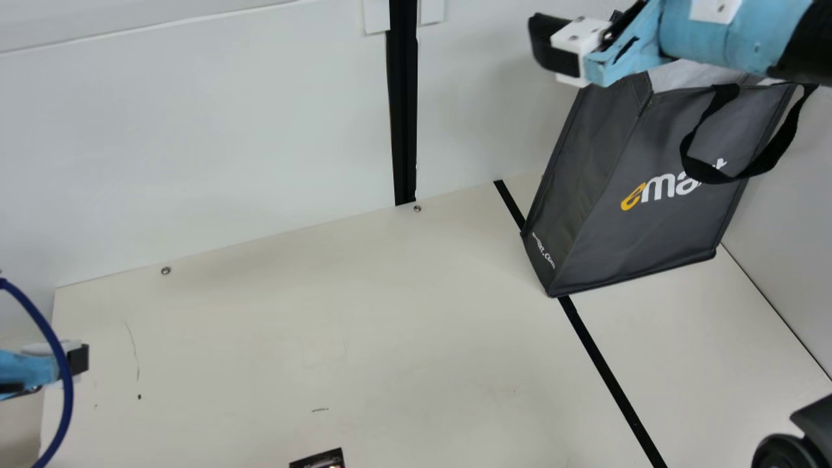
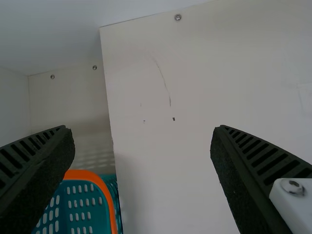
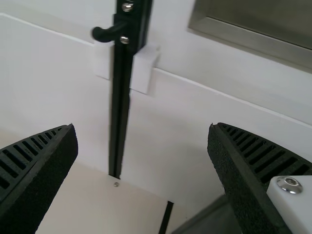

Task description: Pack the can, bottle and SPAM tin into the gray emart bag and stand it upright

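Right gripper spread wide, nothing held, bag upright just beside, left gripper spread wide, empty, basket near.

White wall stood either side of black post. Cream table spread below post, screw beside post's foot. Black strip slanted right of post. Metal-edged panel sat near post.

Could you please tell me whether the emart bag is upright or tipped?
Upright: the bag stands on its base on the table, opening uppermost.
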You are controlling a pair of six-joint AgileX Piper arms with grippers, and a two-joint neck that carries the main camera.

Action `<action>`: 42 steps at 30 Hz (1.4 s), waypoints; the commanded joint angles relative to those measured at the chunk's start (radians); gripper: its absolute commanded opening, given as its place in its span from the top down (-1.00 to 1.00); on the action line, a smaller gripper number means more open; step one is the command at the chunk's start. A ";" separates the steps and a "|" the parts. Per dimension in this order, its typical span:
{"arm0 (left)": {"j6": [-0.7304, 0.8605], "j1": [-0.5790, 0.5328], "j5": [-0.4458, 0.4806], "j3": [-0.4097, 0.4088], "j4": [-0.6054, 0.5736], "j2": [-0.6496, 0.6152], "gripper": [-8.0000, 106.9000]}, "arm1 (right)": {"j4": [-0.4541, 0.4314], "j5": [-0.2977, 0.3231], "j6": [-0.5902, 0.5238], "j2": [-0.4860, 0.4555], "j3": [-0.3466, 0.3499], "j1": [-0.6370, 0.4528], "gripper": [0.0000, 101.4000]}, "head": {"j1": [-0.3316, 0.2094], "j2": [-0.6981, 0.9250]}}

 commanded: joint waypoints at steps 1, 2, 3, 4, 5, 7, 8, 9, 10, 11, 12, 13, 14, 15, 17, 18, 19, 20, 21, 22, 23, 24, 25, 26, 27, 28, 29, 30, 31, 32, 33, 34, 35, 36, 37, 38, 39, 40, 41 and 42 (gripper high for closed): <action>0.000 0.000 0.000 0.000 0.000 0.000 -0.71 | -0.005 -0.006 0.000 -0.008 0.025 0.036 -0.87 | -0.023 -0.002; 0.000 0.000 0.000 0.000 0.000 0.000 -0.71 | -0.008 -0.008 0.001 -0.013 0.037 0.051 -0.87 | -0.023 -0.002; 0.000 0.000 0.000 0.000 0.000 0.000 -0.71 | -0.009 -0.012 0.001 -0.018 0.050 0.065 -0.87 | -0.023 -0.002; 0.000 0.000 0.000 0.000 0.000 0.000 -0.71 | -0.011 -0.015 0.002 -0.024 0.065 0.079 -0.87 | -0.023 -0.002; 0.000 0.000 0.000 0.000 0.000 0.000 -0.71 | -0.012 -0.017 0.002 -0.029 0.078 0.092 -0.87 | -0.023 -0.002; 0.000 0.000 0.000 0.000 0.000 0.000 -0.71 | -0.016 -0.023 0.002 -0.040 0.110 0.120 -0.87 | -0.023 -0.002; 0.000 0.000 0.000 0.000 0.000 0.000 -0.71 | -0.018 -0.025 0.001 -0.045 0.126 0.133 -0.87 | -0.023 -0.002; 0.000 0.000 0.000 0.000 0.000 0.000 -0.71 | -0.020 -0.028 0.001 -0.051 0.142 0.145 -0.87 | -0.023 -0.002; 0.000 0.000 0.000 0.000 0.000 0.000 -0.71 | -0.022 -0.032 0.000 -0.056 0.159 0.158 -0.87 | -0.023 -0.002; 0.000 0.000 0.000 0.000 0.000 0.000 -0.71 | -0.025 -0.037 -0.001 -0.062 0.177 0.170 -0.87 | -0.023 -0.002; 0.000 0.000 0.000 0.000 0.000 0.000 -0.71 | -0.029 -0.042 -0.003 -0.068 0.195 0.182 -0.87 | -0.023 -0.002; 0.000 0.000 0.000 0.000 0.000 0.000 -0.71 | -0.033 -0.047 -0.005 -0.074 0.215 0.193 -0.87 | -0.023 -0.002; 0.000 0.000 0.000 0.000 0.000 0.000 -0.71 | -0.036 -0.052 -0.007 -0.081 0.234 0.205 -0.87 | -0.023 -0.002; 0.000 0.000 0.000 0.000 0.000 0.000 -0.71 | -0.040 -0.057 -0.009 -0.086 0.252 0.215 -0.87 | -0.023 -0.002; 0.000 0.000 0.000 0.000 0.000 0.000 -0.71 | -0.046 -0.068 -0.013 -0.099 0.292 0.236 -0.87 | -0.023 -0.002; 0.000 0.000 0.000 0.000 0.000 0.000 -0.71 | -0.049 -0.073 -0.014 -0.104 0.311 0.244 -0.87 | -0.023 -0.002; 0.000 0.000 0.000 0.000 0.000 0.000 -0.71 | -0.052 -0.079 -0.016 -0.110 0.330 0.253 -0.87 | -0.023 -0.002; 0.000 0.000 0.000 0.000 0.000 0.000 -0.71 | -0.054 -0.084 -0.018 -0.116 0.350 0.262 -0.87 | -0.023 -0.002; 0.000 0.000 0.000 0.000 0.000 0.000 -0.71 | -0.057 -0.090 -0.020 -0.122 0.370 0.270 -0.87 | -0.023 -0.002; 0.000 0.000 0.000 0.000 0.000 0.000 -0.71 | -0.059 -0.095 -0.022 -0.128 0.390 0.278 -0.87 | -0.023 -0.002; 0.000 0.000 0.000 0.000 0.000 0.000 -0.71 | -0.062 -0.101 -0.024 -0.134 0.411 0.285 -0.87 | -0.023 -0.002; 0.000 0.000 0.000 0.000 0.000 0.000 -0.71 | -0.065 -0.105 -0.026 -0.139 0.428 0.292 -0.87 | -0.023 -0.002; 0.000 0.000 0.000 0.000 0.000 0.000 -0.71 | -0.068 -0.111 -0.029 -0.144 0.447 0.299 -0.87 | -0.023 -0.002; 0.000 0.000 0.000 0.000 0.000 0.000 -0.71 | -0.069 -0.116 -0.031 -0.149 0.467 0.305 -0.87 | -0.023 -0.002; 0.000 0.000 0.000 0.000 0.000 0.000 -0.71 | -0.071 -0.121 -0.034 -0.154 0.485 0.310 -0.87 | -0.023 -0.002; 0.000 0.000 0.000 0.000 0.000 0.000 -0.71 | -0.072 -0.126 -0.036 -0.159 0.503 0.315 -0.87 | -0.023 -0.002; 0.000 0.000 0.000 0.000 0.000 0.000 -0.71 | -0.073 -0.131 -0.038 -0.163 0.521 0.319 -0.87 | -0.023 -0.002; 0.000 0.000 0.000 0.000 0.000 0.000 -0.71 | -0.074 -0.135 -0.040 -0.168 0.539 0.323 -0.87 | -0.023 -0.002; 0.000 0.000 0.000 0.000 0.000 0.000 -0.71 | -0.074 -0.140 -0.042 -0.173 0.557 0.327 -0.87 | -0.023 -0.002; 0.000 0.000 0.000 0.000 0.000 0.000 -0.71 | -0.075 -0.145 -0.044 -0.178 0.574 0.331 -0.87 | -0.023 -0.002; 0.000 0.000 0.000 0.000 0.000 0.000 -0.71 | -0.075 -0.149 -0.046 -0.182 0.590 0.334 -0.87 | -0.023 -0.002; 0.000 0.000 0.000 0.000 0.000 0.000 -0.71 | -0.075 -0.153 -0.047 -0.187 0.606 0.337 -0.87 | -0.023 -0.002; 0.000 0.000 0.000 0.000 0.000 0.000 -0.71 | -0.075 -0.158 -0.049 -0.191 0.621 0.340 -0.87 | -0.023 -0.002; 0.000 0.000 0.000 0.000 0.000 0.000 -0.71 | -0.075 -0.162 -0.050 -0.195 0.635 0.343 -0.87 | -0.023 -0.002; 0.000 0.000 0.000 0.000 0.000 0.000 -0.71 | -0.075 -0.166 -0.051 -0.200 0.650 0.346 -0.87 | -0.023 -0.002; 0.000 0.000 0.000 0.000 0.000 0.000 -0.71 | -0.075 -0.171 -0.051 -0.204 0.664 0.348 -0.87 | -0.023 -0.002; 0.000 0.000 0.000 0.000 0.000 0.000 -0.71 | -0.075 -0.175 -0.051 -0.208 0.677 0.350 -0.87 | -0.023 -0.002; 0.000 0.000 0.000 0.000 0.000 0.000 -0.71 | -0.075 -0.179 -0.052 -0.212 0.690 0.352 -0.87 | -0.023 -0.002; 0.000 0.000 0.000 0.000 0.000 0.000 -0.71 | -0.075 -0.182 -0.052 -0.216 0.702 0.354 -0.87 | -0.023 -0.002; 0.000 0.000 0.000 0.000 0.000 0.000 -0.71 | -0.075 -0.186 -0.052 -0.220 0.713 0.355 -0.87 | -0.023 -0.002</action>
